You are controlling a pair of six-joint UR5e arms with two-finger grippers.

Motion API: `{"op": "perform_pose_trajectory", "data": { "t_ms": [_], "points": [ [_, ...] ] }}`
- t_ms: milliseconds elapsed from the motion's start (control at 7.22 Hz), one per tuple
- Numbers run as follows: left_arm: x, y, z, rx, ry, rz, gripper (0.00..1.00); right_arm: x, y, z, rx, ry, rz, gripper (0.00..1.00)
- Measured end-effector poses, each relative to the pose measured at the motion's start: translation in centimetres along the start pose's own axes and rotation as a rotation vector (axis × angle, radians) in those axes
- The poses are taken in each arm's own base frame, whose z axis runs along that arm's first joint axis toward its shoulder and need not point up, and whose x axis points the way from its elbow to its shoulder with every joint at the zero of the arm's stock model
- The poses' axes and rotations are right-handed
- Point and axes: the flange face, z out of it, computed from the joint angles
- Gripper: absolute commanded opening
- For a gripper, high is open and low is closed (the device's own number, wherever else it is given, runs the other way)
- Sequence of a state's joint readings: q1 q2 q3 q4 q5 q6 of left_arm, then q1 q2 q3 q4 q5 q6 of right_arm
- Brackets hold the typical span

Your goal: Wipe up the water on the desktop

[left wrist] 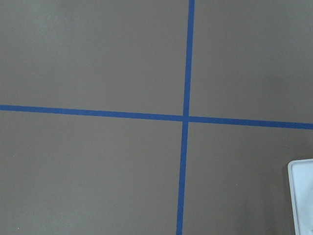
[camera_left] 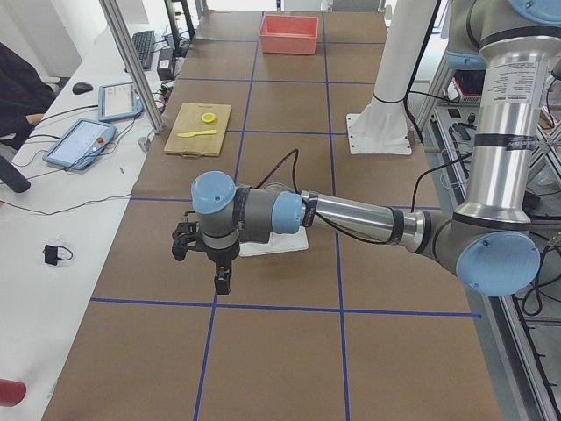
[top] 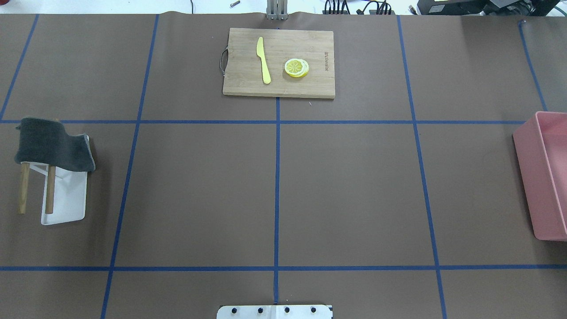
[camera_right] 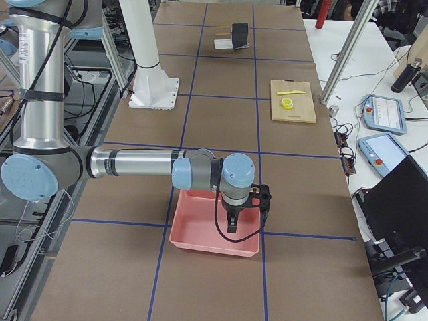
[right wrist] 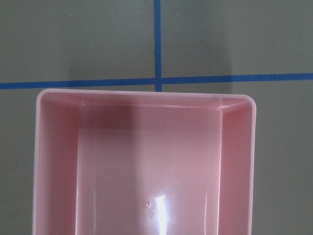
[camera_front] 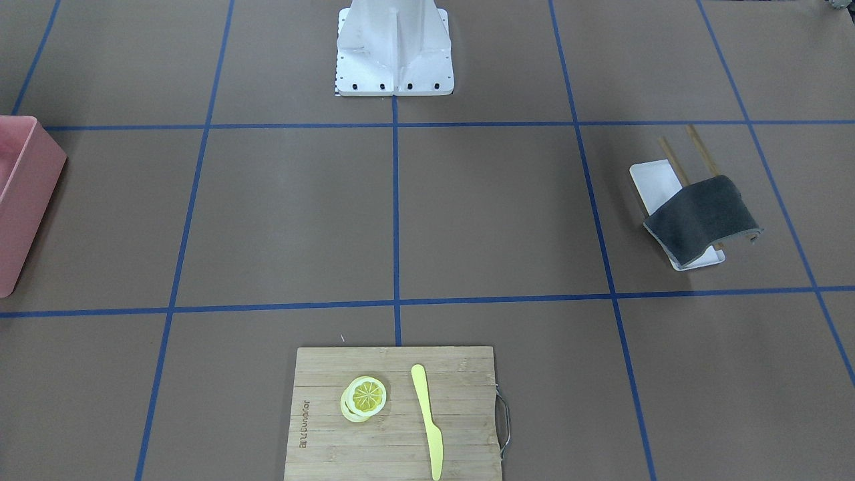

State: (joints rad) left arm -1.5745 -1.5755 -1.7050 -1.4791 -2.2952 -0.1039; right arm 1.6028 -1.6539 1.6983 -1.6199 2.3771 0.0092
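The brown desktop (camera_front: pixel 494 214) with blue tape lines fills the overhead view (top: pixel 354 186). I can make out no water on it. A dark grey cloth (camera_front: pixel 701 217) hangs over a wooden-legged rack on a white tray (top: pixel 66 199) at my left side. My left gripper (camera_left: pixel 215 263) shows only in the exterior left view, hovering above the desktop by that tray; I cannot tell whether it is open. My right gripper (camera_right: pixel 244 214) shows only in the exterior right view, above a pink bin (camera_right: pixel 214 234); I cannot tell its state. The left wrist view shows the tray's corner (left wrist: pixel 302 196).
A bamboo cutting board (top: pixel 279 62) with a yellow knife (top: pixel 263 60) and lemon slices (top: pixel 297 68) lies at the far middle edge. The empty pink bin (top: pixel 545 173) stands at my right. The white robot base (camera_front: pixel 394 53) stands at the near middle.
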Motion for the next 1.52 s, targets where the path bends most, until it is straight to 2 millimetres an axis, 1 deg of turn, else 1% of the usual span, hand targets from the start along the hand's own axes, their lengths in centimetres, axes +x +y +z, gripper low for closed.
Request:
{"op": "perform_pose_trajectory", "data": {
  "t_ms": [416, 1108, 1524],
  "points": [
    [0.5, 0.4, -0.6, 0.010, 0.003, 0.005, 0.98, 0.5, 0.3, -0.5, 0.010, 0.001, 0.010, 1.00],
    [0.2, 0.5, -0.3, 0.005, 0.003, 0.003, 0.98, -0.1, 0.0, -1.1, 0.023, -0.001, 0.000, 1.00],
    [0.4, 0.4, -0.4, 0.007, 0.004, 0.003, 0.98, 0.0, -0.1, -1.1, 0.023, -0.001, 0.001, 1.00]
  ]
}}
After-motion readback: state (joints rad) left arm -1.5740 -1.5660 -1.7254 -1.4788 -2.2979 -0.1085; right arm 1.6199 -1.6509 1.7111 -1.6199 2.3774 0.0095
